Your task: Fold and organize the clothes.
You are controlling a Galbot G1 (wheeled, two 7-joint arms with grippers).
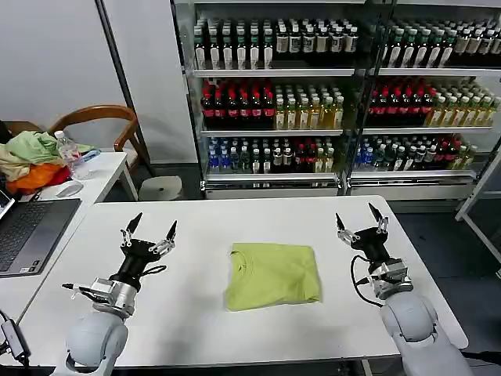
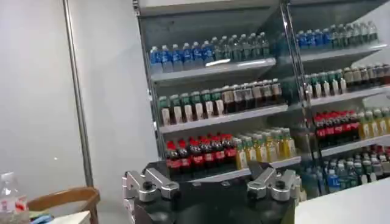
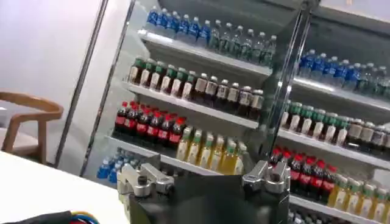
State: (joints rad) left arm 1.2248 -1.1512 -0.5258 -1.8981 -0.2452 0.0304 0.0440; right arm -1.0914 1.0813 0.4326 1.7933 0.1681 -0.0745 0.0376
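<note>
Two tools raised, fingers spread, empty: left tool (image 1: pixel 149 228), right tool (image 1: pixel 361 218), flanking seemingly folded T-shirt (image 1: pixel 272 275).

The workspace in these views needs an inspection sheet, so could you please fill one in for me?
Surface: white table, bare around the shirt.
Job's things: lime T-shirt, folded into a rough rectangle, lying at the table's middle.
Clutter: nothing seen on the table; side desk holds a garment heap, bottle and laptop.
Grippers: left gripper and right gripper open, raised either side of the shirt, empty.
Cables: black cable looped at the right wrist.
Surroundings: drink shelves, wooden chair.
</note>
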